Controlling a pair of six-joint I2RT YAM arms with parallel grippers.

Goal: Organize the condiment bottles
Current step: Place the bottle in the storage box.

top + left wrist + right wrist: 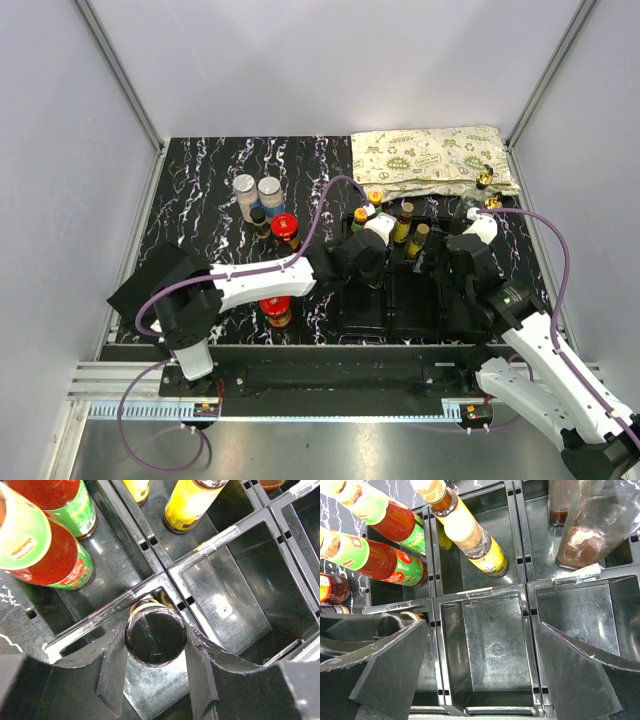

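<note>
**Progress: partial.** The black plastic compartment tray (480,594) lies right of centre in the overhead view. Its far row is already occupied. In the right wrist view, two slim red-sauce bottles with green labels (395,565), two yellow-labelled bottles with brown necks (475,540) and two clear glass bottles holding brown liquid (590,525) are recorded there. The near row is largely unfilled.

**Left claw** (365,262): closed on a small round black-capped bottle (155,636). In the left wrist view its fingers (114,670) are pressed against either side of the cap, at lower centre of the frame. The bottle is held inside the tray's near left compartment. Whether its base is seated on the floor cannot be told.

**Right claw** (481,640): spread wide, nothing held, poised over the vacant middle near compartment.

**Outstanding.** The following are noted on the black marbled tabletop (215,170), left of the tray in the overhead view:
- two grey-lidded shakers (245,185)
- a second black-capped bottle (258,214)
- a red-lidded dark jar (284,226)
- another red-lidded jar (277,312), at lower left under the left arm

Two clear gold-spouted glass bottles (483,178) are noted at upper right, by a pale printed cloth (425,160).

**Judgement:** the work is assessed as near its midpoint. Release of the held bottle is taken to be the step in hand. The loose items on the table remain to be placed.
</note>
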